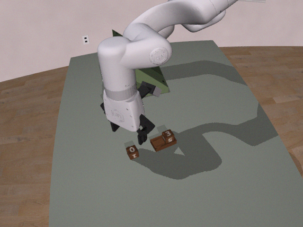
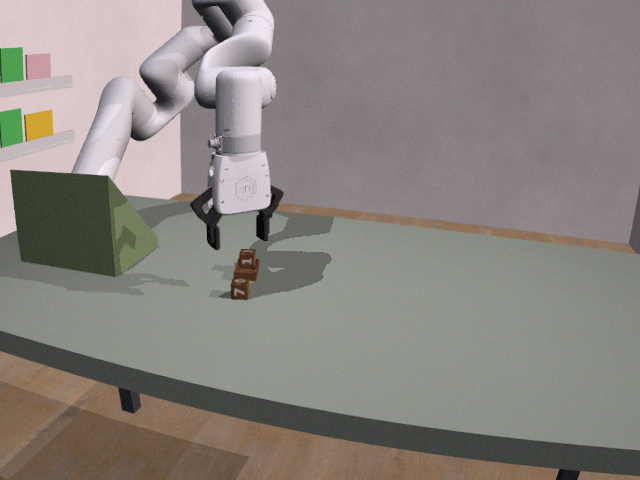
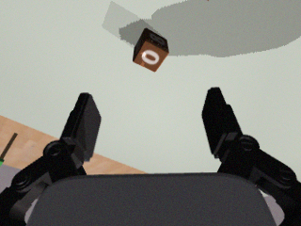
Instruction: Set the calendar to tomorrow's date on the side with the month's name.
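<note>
A small brown tray (image 1: 161, 143) lies flat on the grey-green table. One brown cube (image 1: 169, 136) stands in its right half, with 3 on top and 5 on the near side. A second brown cube (image 1: 132, 152) stands on the table left of the tray, outside it, with 0 on top and 1 on the near side. It also shows in the wrist view (image 3: 150, 50) with 0 on top, and in the exterior view (image 2: 240, 288) with 7 on its side, in front of the tray (image 2: 247, 268). My gripper (image 2: 237, 233) hangs open and empty above the table, behind the loose cube. Its fingers hold nothing.
A green wedge-shaped block (image 2: 77, 222) stands at the back of the table, behind the arm (image 1: 151, 78). Shelves with coloured boxes (image 2: 25, 98) are on the far wall.
</note>
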Tool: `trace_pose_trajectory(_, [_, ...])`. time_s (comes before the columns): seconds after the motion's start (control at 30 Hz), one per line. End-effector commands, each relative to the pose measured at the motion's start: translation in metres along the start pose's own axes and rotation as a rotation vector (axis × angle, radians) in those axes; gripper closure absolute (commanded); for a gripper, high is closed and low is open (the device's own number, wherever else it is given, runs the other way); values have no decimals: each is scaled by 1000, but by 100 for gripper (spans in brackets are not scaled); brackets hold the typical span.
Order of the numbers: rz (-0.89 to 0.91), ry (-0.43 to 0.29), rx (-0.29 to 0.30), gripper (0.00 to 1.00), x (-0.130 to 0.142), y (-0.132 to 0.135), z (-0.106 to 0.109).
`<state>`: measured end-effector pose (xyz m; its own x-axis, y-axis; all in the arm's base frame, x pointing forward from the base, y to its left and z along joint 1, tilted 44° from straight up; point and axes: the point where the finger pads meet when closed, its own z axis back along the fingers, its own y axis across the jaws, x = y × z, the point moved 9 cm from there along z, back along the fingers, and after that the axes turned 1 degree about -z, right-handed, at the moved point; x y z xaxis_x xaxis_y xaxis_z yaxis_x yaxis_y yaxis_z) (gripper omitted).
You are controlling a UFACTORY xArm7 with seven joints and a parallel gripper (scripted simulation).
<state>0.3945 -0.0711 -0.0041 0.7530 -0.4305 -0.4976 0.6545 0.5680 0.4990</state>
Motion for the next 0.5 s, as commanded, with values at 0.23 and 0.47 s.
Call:
trace_pose_trajectory(0.23, [-367,-3,-7,0,1,1,0])
trace_pose_trajectory(0.47, [-549,-5,-6,0,1,1,-1])
